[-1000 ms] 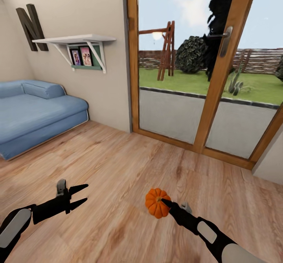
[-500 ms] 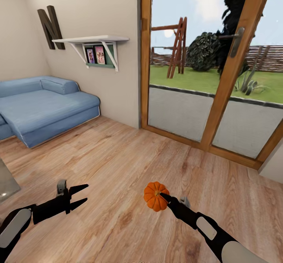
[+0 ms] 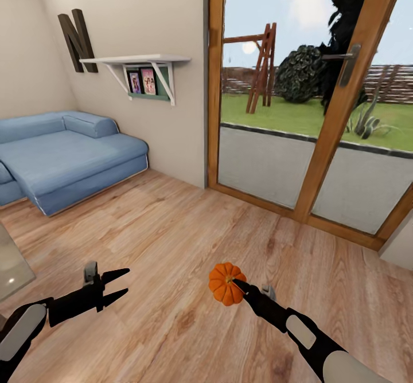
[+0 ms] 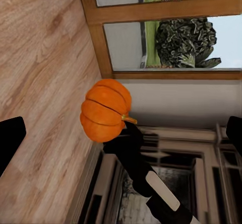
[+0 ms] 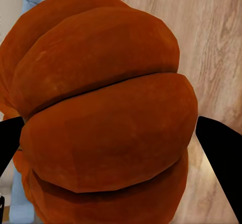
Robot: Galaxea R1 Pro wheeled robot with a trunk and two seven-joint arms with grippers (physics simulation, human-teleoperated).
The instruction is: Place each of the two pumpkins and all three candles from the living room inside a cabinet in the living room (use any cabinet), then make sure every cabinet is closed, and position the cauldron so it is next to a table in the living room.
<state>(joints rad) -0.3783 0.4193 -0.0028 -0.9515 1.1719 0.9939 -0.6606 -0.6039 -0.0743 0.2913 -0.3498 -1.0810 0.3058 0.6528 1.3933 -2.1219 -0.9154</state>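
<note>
Carrying one pumpkin [image 3: 226, 283] in the right gripper [image 3: 236, 286], clenched on it at lower centre of the head view, the robot holds it above the wood floor [image 3: 172, 228], prob. for transport to a cabinet. Left gripper [image 3: 115, 286], lower left, is spread and empty. Vs. earlier frame, whole view panned left: sofa [image 3: 69, 159] sits more to the right, a grey table corner [image 3: 8, 268] appears at left edge.

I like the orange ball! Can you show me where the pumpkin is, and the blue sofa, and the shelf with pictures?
pumpkin [image 3: 225, 284], head view, middle of its ribbed orange side.
blue sofa [image 3: 69, 153], head view, flat seat cushion.
shelf [image 3: 137, 59], head view, white top board.
</note>
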